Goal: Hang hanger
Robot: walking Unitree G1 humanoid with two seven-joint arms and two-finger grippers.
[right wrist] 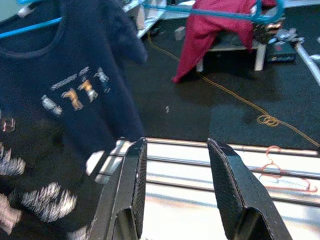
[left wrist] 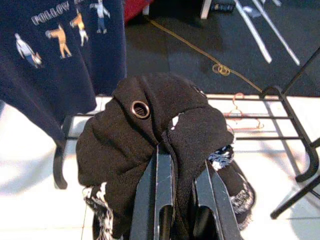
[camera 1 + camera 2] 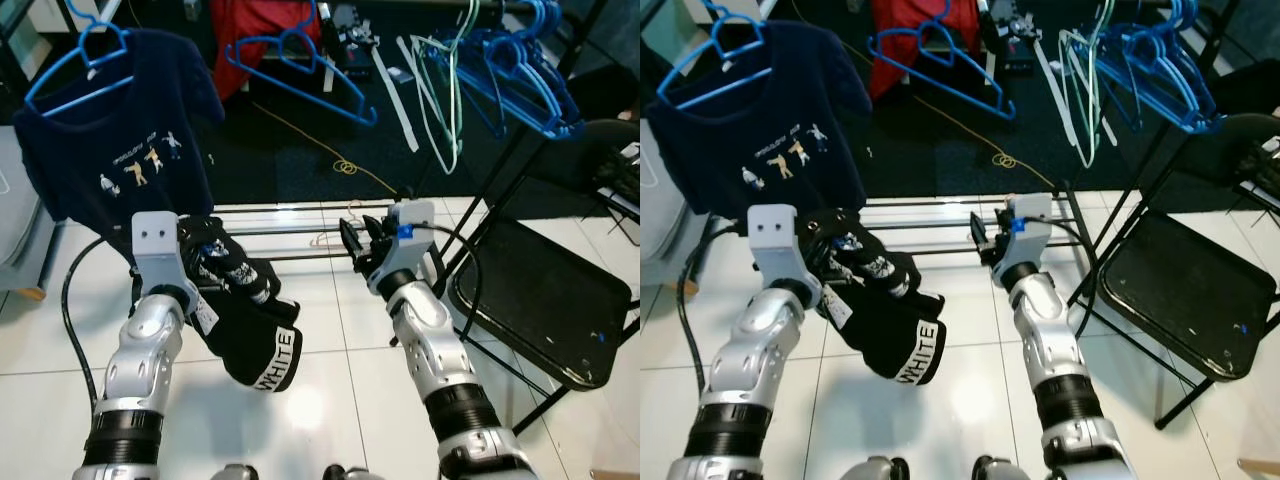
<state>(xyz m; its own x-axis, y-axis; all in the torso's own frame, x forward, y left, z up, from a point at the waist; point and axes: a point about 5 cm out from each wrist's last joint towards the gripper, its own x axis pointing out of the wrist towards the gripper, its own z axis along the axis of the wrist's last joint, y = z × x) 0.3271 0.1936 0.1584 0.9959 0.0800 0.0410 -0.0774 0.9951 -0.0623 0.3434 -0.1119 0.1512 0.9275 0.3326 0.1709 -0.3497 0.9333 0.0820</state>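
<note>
White floor tiles (image 3: 330, 380) meet dark carpet (image 3: 290, 150) beneath a rack rail (image 3: 500, 8) that is cut off at the top edge.
Left hand (image 2: 175, 195) is clamped on a bunched black garment (image 3: 240, 310), which hides its fingertips. Right hand (image 1: 175, 175) is parted and empty above the rack's base bars (image 3: 290, 232). Blue hangers (image 3: 520, 75) crowd the rail at right; another blue hanger (image 3: 75, 70) carries a navy T-shirt (image 3: 110, 130) at left. A black folding chair (image 3: 545, 295) is partly cropped.

Ahead of the parted right gripper (image 3: 358, 243) lay open air; rack rails (image 3: 290, 232) crossed below, a navy shirt (image 3: 110, 120) hung leftward.
</note>
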